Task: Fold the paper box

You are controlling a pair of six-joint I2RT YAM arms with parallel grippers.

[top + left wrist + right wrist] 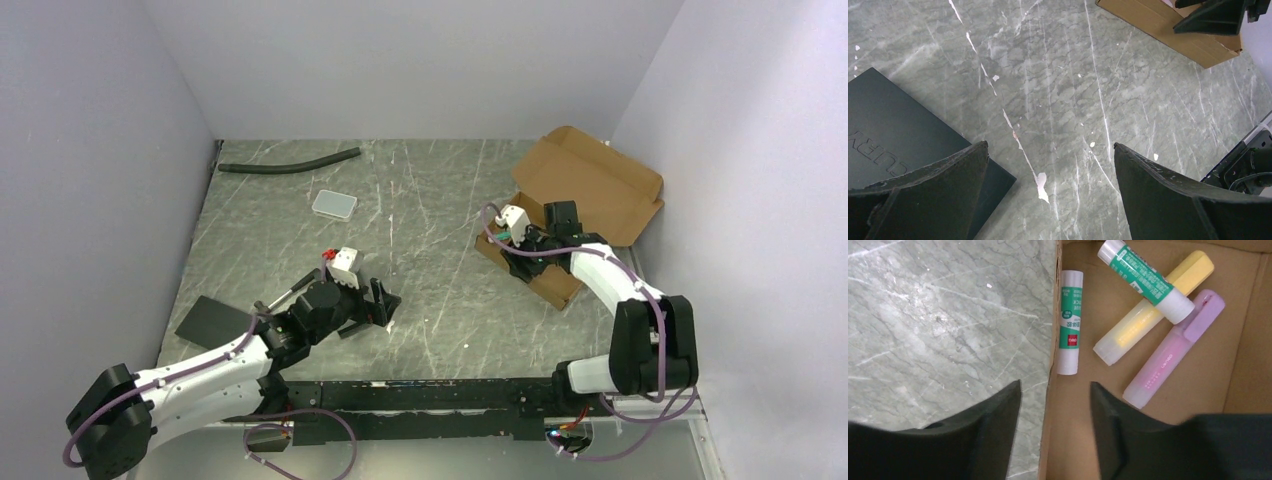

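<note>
The paper box (600, 185) is a brown cardboard mailer at the back right, its lid standing open. It also shows in the left wrist view (1158, 22). My right gripper (545, 235) is open over the box. In the right wrist view (1055, 390) its jaws straddle the box's side wall, one finger over the table and one inside, gripping nothing. The box floor (1198, 390) holds two glue sticks (1069, 322), a yellow highlighter (1148, 310) and a pink highlighter (1173, 350). My left gripper (385, 303) is open and empty low over the table (1050, 147).
A black flat slab (893, 125) lies under my left gripper's left finger. Another black slab (210, 320) lies at the front left. A small clear case (334, 204) and a black hose (290, 162) lie at the back left. Grey walls enclose the table.
</note>
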